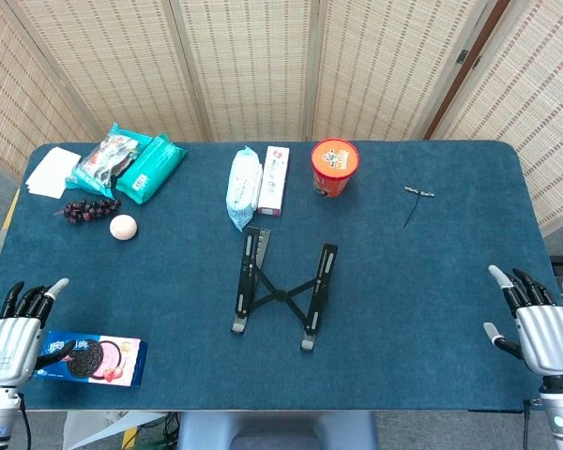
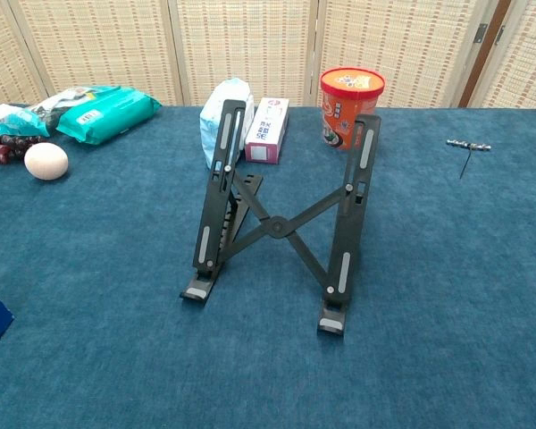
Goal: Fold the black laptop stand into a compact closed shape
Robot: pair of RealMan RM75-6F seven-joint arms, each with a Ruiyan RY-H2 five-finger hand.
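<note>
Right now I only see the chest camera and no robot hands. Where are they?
Observer: Both hover over the near table corners; the left hand is far left of the black laptop stand.
Child: Is the left hand holding something?
Observer: No, but its thumb is above a cookie box. Your view shows just a corner of it.
Child: What about the other hand?
Observer: The right hand holds nothing, fingers apart, far right of the stand.
Child: Anything left of the grapes?
Observer: A white napkin lies beside the snack bags.
</note>
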